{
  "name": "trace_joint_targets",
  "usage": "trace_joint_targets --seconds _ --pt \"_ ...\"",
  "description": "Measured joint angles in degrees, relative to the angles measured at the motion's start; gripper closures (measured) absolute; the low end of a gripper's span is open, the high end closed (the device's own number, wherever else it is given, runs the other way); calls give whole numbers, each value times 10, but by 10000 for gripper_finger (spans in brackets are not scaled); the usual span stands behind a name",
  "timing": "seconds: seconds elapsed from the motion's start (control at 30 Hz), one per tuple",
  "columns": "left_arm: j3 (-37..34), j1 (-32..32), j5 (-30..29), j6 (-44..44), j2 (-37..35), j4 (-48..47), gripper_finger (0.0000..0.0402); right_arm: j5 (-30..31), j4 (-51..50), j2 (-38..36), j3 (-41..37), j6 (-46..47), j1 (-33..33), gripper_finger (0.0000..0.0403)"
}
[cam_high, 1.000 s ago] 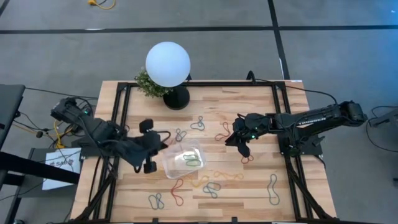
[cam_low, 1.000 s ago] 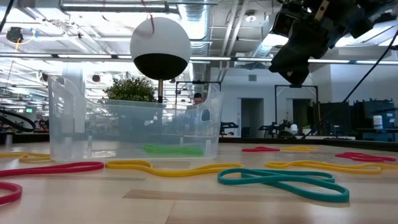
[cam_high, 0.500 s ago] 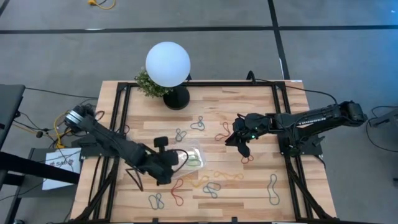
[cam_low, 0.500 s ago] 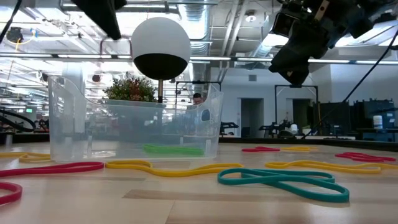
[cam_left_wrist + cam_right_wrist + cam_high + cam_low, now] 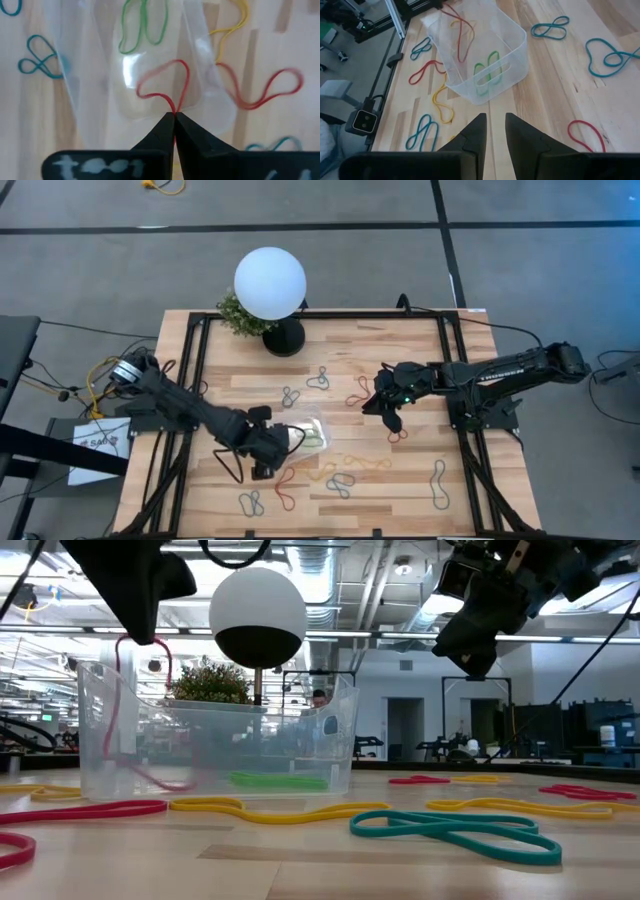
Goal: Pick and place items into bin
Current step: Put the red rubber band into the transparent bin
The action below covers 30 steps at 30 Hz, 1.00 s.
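L claw point(image 5: 174, 118) is pinching a red loop point(image 5: 165, 82), dangling it into the bin point(image 5: 308, 442) beside a green loop point(image 5: 145, 25). Risk: loop snagging on claw at release, dragging back out. R claw point(image 5: 491, 131) is idling part-open w/ nothing held.

White lettering on the left gripper, printed white sign at the table's left edge

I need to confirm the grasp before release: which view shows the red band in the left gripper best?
Left wrist view: the red band is pinched in the shut left gripper above the bin. Low view shows it dangling into the bin; high view barely shows it; right wrist view shows it distantly.
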Motion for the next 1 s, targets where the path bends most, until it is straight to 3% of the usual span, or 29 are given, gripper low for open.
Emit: trace_joint_targets --seconds 0.67,1.0 --pt "0 49 38 106 0 -29 344 0 0 0 0 0 0 337" --pt "21 46 155 198 0 77 359 0 0 0 0 -5 0 337"
